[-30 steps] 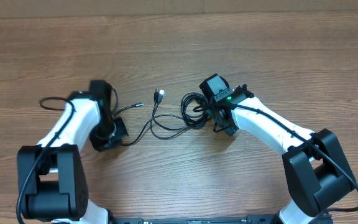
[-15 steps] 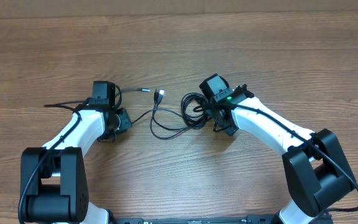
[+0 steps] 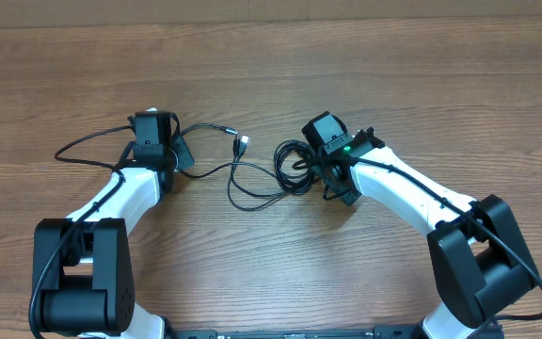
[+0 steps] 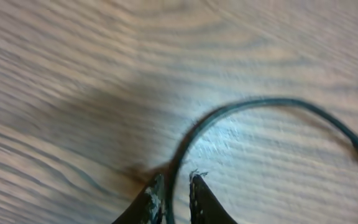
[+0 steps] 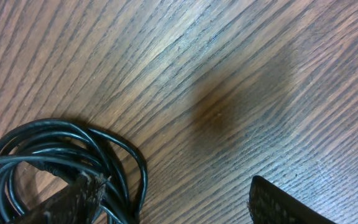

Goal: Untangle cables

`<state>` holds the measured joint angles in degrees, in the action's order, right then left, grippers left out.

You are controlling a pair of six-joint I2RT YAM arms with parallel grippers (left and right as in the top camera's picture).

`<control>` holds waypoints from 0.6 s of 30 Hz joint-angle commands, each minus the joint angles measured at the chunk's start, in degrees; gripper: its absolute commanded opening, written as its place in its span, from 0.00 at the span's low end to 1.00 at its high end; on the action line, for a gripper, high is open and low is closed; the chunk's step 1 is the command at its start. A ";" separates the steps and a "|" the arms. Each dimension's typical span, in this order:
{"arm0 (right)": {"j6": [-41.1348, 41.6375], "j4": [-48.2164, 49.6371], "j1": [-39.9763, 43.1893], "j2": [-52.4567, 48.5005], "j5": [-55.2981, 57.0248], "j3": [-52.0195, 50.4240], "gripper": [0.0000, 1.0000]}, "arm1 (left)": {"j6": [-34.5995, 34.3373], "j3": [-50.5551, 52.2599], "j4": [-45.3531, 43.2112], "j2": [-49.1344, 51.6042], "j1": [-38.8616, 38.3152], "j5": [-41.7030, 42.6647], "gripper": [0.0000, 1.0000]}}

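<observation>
The cables lie mid-table. One thin black cable [image 3: 213, 127] runs from my left gripper [image 3: 181, 153] to a silver-tipped plug [image 3: 243, 143], and a loose loop [image 3: 252, 200] trails toward a coiled bundle [image 3: 294, 165]. In the left wrist view that cable [image 4: 260, 102] passes between the fingertips of the left gripper [image 4: 174, 186]. The jaws stand barely apart, with a sliver of table showing beside the cable. My right gripper [image 3: 339, 186] is wide open at the coil's right edge. One finger [image 5: 73, 199] rests on the coil [image 5: 42, 143] and the other finger [image 5: 284, 202] is over bare wood.
The wooden table [image 3: 271, 66] stretches around the cables. A thicker black arm cable [image 3: 83, 146] arcs out to the left of my left wrist. Both arm bases stand at the near edge.
My left gripper has swung up and away from the near edge, dragging its cable end up and to the right, and its jaws have parted slightly. The right arm has not moved.
</observation>
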<state>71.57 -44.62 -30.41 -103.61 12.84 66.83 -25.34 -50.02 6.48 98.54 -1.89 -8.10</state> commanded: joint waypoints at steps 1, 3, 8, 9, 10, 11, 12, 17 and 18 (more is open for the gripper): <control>-0.09 0.11 0.07 0.85 0.39 0.61 0.72 | 1.44 -0.31 -0.44 0.52 0.00 -3.61 0.15; -0.09 0.13 0.07 0.85 0.39 0.61 0.68 | 4.28 -2.27 1.95 0.13 -0.02 -1.62 0.15; -0.07 0.35 0.07 0.85 1.99 0.61 0.37 | 5.64 -12.41 16.85 -1.79 -0.07 10.40 0.13; -0.04 0.55 0.07 0.85 2.40 0.61 0.28 | 5.62 -14.25 19.26 -1.99 -0.09 14.75 0.13; -0.04 0.85 0.07 0.85 2.40 0.61 0.16 | 5.64 -16.06 21.42 -2.05 -0.15 20.83 0.13; 0.00 1.18 0.07 0.85 2.34 0.61 0.04 | 5.64 -17.20 22.62 -2.03 -0.37 26.25 0.11; 0.15 1.49 0.07 0.85 2.38 0.61 0.04 | 5.57 -17.81 23.04 -2.03 -0.96 32.37 0.10; 0.15 1.73 0.92 0.85 4.09 0.61 0.04 | 2.60 -17.42 22.91 -1.31 -6.56 32.72 0.11; 0.13 1.55 1.31 0.85 4.31 0.61 0.04 | 2.60 -17.29 22.86 -0.92 -8.26 30.27 0.12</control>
<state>71.77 -43.07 -30.22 -103.61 14.83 66.83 -21.47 -67.26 29.04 97.51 -6.31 19.46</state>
